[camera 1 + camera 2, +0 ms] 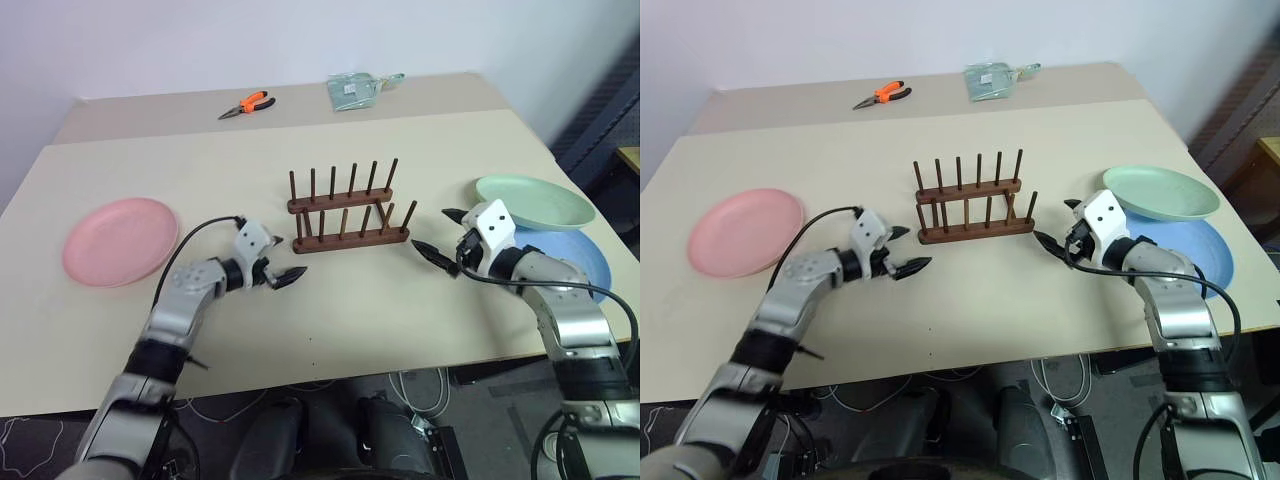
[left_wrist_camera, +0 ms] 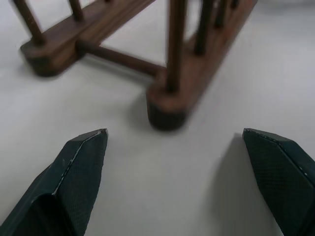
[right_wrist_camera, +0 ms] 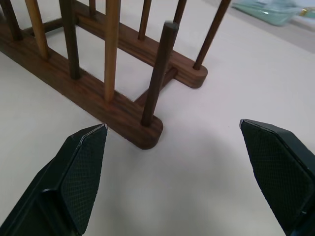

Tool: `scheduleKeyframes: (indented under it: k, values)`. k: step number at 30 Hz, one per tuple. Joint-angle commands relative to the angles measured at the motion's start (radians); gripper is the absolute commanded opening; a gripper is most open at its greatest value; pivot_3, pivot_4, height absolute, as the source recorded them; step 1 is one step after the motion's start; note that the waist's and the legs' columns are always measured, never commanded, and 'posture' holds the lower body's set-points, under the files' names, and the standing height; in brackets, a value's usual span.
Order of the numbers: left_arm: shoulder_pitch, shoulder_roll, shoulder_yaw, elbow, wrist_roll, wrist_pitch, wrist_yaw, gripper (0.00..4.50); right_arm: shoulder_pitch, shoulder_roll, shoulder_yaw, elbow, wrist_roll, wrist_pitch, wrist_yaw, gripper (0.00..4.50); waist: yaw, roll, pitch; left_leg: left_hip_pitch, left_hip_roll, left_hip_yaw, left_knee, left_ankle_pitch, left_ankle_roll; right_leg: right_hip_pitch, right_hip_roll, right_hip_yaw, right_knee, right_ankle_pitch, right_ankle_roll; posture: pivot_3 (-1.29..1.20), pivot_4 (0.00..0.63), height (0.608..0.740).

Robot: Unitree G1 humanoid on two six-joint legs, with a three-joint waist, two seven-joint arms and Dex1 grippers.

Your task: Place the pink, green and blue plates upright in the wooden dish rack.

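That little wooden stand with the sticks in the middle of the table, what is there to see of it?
The wooden rack is small and dark brown, looking like stained wood. It has two long base rails joined by short crossbars, and each rail carries a row of thin upright pegs, some paler than others. It stands level on the beige table, near its middle, with no plate in it. Nothing touches it: the left end effector and right end effector are open at its two ends, apart from it.

Dish rack (image 1: 348,215): dark-brown wood, smooth, slight sheen. Pink plate (image 1: 120,240), green plate (image 1: 534,201), blue plate (image 1: 580,255): matt, smooth. Table (image 1: 330,320): matt beige, smooth. Fingertips (image 3: 78,172): black, fine-textured pads. Pliers (image 1: 247,104): orange grips.
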Motion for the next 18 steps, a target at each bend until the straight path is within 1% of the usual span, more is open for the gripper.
scheduleKeyframes:
  k: [1, 2, 5, 8, 10, 11, 14, 18]
  values:
    - [-0.098, -0.045, -0.043, 0.214, 0.050, -0.073, -0.062, 4.50, 0.086, 0.002, -0.064, -0.138, 0.007, 0.027, -0.058, 4.41, 0.005, 0.000, 0.000, 0.000, 0.000, 0.000, 0.000, 0.000, 0.000, 0.000, 0.000, 0.000, 0.000, 0.000, 0.000, 0.00, 0.150, 0.740]
    - [-0.121, -0.059, -0.043, 0.256, 0.048, -0.086, -0.084, 4.50, 0.111, 0.003, -0.074, -0.166, 0.011, 0.037, -0.071, 4.41, 0.007, 0.000, -0.001, 0.000, 0.000, 0.000, 0.000, 0.000, 0.000, 0.000, 0.000, 0.000, 0.000, 0.000, 0.000, 0.00, 0.150, 0.740]
    - [-0.154, -0.073, -0.050, 0.331, 0.068, -0.140, -0.129, 3.68, 0.175, 0.011, -0.092, -0.242, 0.016, 0.068, -0.101, 4.50, 0.007, 0.000, -0.001, 0.000, 0.000, 0.000, 0.000, 0.000, 0.000, 0.000, 0.000, 0.000, 0.000, 0.000, 0.000, 0.00, 0.150, 0.740]
    - [-0.158, -0.077, -0.052, 0.348, 0.073, -0.169, -0.174, 2.10, 0.213, 0.013, -0.099, -0.274, 0.014, 0.078, -0.115, 4.50, 0.008, 0.000, -0.001, 0.000, 0.000, 0.000, 0.000, 0.000, 0.000, 0.000, 0.000, 0.000, 0.000, 0.000, 0.000, 0.00, 0.150, 0.740]
    - [-0.151, -0.073, -0.048, 0.345, 0.073, -0.182, -0.196, 1.14, 0.225, 0.015, -0.095, -0.288, 0.010, 0.083, -0.122, 4.50, 0.008, 0.000, -0.001, 0.000, 0.000, 0.000, 0.000, 0.000, 0.001, 0.000, 0.000, 0.000, 0.000, 0.000, 0.000, 0.00, 0.150, 0.740]
    - [-0.142, -0.070, -0.045, 0.331, 0.070, -0.185, -0.211, 0.78, 0.231, 0.016, -0.092, -0.293, 0.007, 0.085, -0.125, 4.50, 0.008, 0.000, -0.001, 0.000, 0.000, 0.000, 0.000, 0.000, 0.001, 0.000, 0.000, 0.000, 0.000, 0.000, 0.000, 0.00, 0.150, 0.740]
    - [-0.108, -0.059, -0.052, 0.227, 0.050, -0.164, -0.265, 0.78, 0.241, -0.002, -0.106, -0.287, 0.013, 0.089, -0.110, 4.50, 0.008, 0.000, -0.001, 0.000, 0.000, 0.000, 0.000, 0.000, 0.001, 0.000, 0.000, 0.000, 0.000, 0.000, 0.000, 0.00, 0.150, 0.740]
    - [-0.011, 0.001, -0.104, -0.016, 0.008, -0.085, -0.411, 0.78, 0.258, -0.030, -0.135, -0.250, 0.007, 0.071, -0.092, 4.50, 0.006, 0.000, -0.001, 0.000, 0.000, 0.000, 0.000, -0.001, 0.001, 0.000, 0.000, 0.001, 0.000, 0.000, 0.000, 0.00, 0.150, 0.740]
